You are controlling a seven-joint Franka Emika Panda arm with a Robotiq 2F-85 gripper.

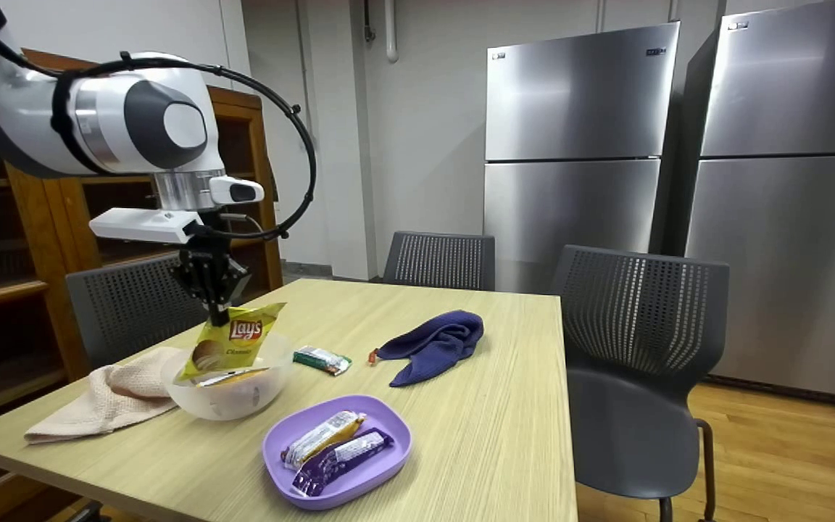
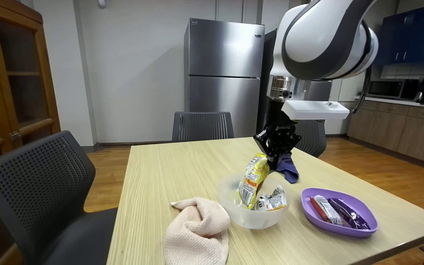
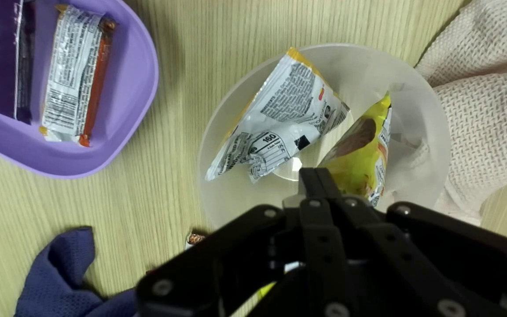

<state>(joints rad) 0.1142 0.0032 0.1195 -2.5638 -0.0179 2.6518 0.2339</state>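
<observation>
My gripper [image 1: 219, 317] is shut on the yellow Lay's chip bag [image 1: 240, 344], pinching its upper part. The gripper also shows in an exterior view [image 2: 272, 164] and the wrist view [image 3: 319, 176]. The bag hangs tilted, its lower end inside the translucent bowl [image 1: 218, 407]; whether it touches the bottom I cannot tell. The bag also shows in an exterior view [image 2: 252, 182] and the wrist view [image 3: 359, 171]. A silver-backed bag with orange edges [image 3: 284, 110] lies in the bowl [image 3: 431, 145], apart from the fingertips.
A purple tray [image 1: 388, 475] holds an orange-and-white bar [image 3: 73, 75] and a purple bar [image 3: 13, 57]. A green-wrapped bar [image 1: 322, 359] and a navy cloth [image 1: 439, 348] lie beyond the bowl. A pale pink towel [image 2: 201, 228] lies against the bowl. Dark chairs [image 1: 635, 362] surround the table.
</observation>
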